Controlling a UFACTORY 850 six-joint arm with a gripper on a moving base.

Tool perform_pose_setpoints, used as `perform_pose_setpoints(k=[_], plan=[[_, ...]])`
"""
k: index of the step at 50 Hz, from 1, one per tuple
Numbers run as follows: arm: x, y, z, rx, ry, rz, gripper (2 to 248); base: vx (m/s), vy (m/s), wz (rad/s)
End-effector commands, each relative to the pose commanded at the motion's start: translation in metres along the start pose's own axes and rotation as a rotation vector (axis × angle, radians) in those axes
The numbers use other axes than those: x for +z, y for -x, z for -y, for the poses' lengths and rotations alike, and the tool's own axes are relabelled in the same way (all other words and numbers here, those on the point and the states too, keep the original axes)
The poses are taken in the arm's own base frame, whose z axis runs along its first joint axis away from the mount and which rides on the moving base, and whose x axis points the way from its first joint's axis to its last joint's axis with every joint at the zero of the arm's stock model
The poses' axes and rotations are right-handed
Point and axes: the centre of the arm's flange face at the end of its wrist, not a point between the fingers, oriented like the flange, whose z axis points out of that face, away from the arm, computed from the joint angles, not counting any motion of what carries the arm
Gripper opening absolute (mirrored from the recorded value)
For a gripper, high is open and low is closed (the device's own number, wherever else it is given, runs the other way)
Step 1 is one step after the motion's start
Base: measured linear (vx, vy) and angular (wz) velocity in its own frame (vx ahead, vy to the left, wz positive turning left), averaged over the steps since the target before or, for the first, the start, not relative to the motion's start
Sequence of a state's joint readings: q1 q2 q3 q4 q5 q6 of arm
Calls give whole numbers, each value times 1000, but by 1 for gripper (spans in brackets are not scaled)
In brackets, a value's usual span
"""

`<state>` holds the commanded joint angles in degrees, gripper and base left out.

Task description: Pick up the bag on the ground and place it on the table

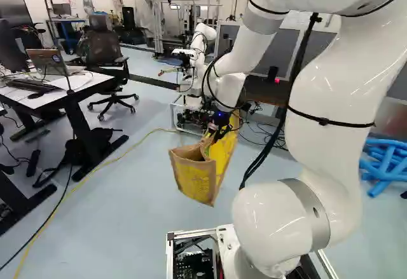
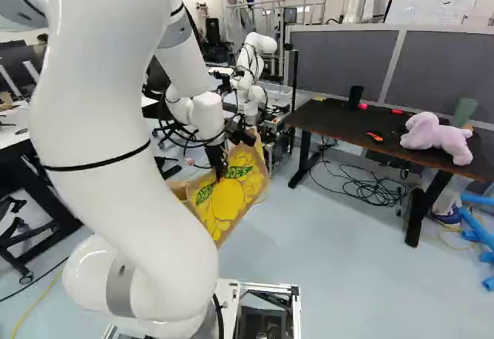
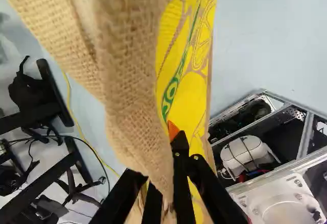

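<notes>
Holding the tilted bag [image 2: 231, 204] over the floor [image 2: 347, 277], left of the worktop [image 2: 347, 127], with fingers [image 3: 164, 163] closed on its rim; might lose it through swinging, or hit the plush toy [image 2: 436, 138] by crossing low

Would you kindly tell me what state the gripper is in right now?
Gripper: closed, holding the bag, with its cloth pinched between the two fingers.
</notes>
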<state>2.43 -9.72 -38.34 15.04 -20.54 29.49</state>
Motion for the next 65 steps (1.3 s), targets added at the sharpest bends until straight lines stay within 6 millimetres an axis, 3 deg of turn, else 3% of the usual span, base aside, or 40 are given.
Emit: perform_pose_setpoints(k=[12, 41, 65], plan=[[-18, 4, -3, -2, -16, -11, 22, 0, 0, 0], [-58, -14, 1, 8, -23, 3, 22, 0, 0, 0], [-91, -17, 1, -7, -16, 22, 22, 0, 0, 0]])
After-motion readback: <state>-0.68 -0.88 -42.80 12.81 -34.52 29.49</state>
